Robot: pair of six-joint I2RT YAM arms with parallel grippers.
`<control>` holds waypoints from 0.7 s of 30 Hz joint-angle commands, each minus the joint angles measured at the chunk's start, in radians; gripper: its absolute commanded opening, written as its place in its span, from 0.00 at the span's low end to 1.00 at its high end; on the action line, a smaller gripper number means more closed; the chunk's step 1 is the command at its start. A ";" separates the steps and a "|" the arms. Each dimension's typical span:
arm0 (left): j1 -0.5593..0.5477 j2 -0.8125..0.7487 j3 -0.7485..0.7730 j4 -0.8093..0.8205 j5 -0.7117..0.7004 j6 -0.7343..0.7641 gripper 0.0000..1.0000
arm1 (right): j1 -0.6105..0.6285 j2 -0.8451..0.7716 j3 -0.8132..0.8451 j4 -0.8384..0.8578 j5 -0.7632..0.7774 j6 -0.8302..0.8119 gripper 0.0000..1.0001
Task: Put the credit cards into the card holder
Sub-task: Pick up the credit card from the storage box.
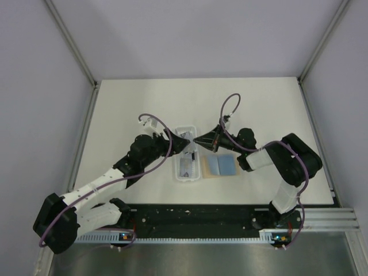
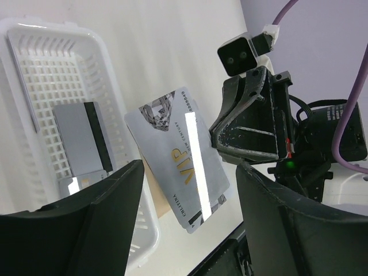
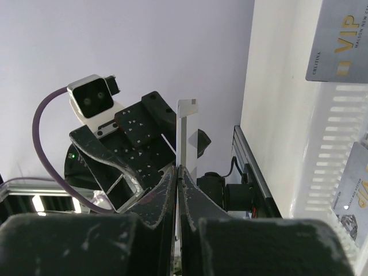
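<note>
Black-striped card (image 2: 79, 142) in white basket (image 2: 54, 66)

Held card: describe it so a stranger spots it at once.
Start at the central white slotted tray. At its edge the right claw pinches a silvery card. Unlike the black-striped card lying in the tray, it hangs in the air, showing gold VIP lettering.

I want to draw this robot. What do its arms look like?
The left arm and the right arm both have chunky black joints with white sections between them. A purple cable loops along each arm. Each wrist carries a small white camera box with a black face, and a green light glows nearby. The jaws are black, flat-sided and scuffed.
</note>
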 commanded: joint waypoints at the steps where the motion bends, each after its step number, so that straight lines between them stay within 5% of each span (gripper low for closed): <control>1: 0.006 -0.006 -0.002 0.093 0.025 -0.014 0.69 | -0.009 -0.063 0.008 0.313 -0.015 0.003 0.00; 21: 0.006 -0.006 -0.022 0.127 0.034 -0.011 0.45 | -0.009 -0.108 0.008 0.315 -0.019 0.024 0.00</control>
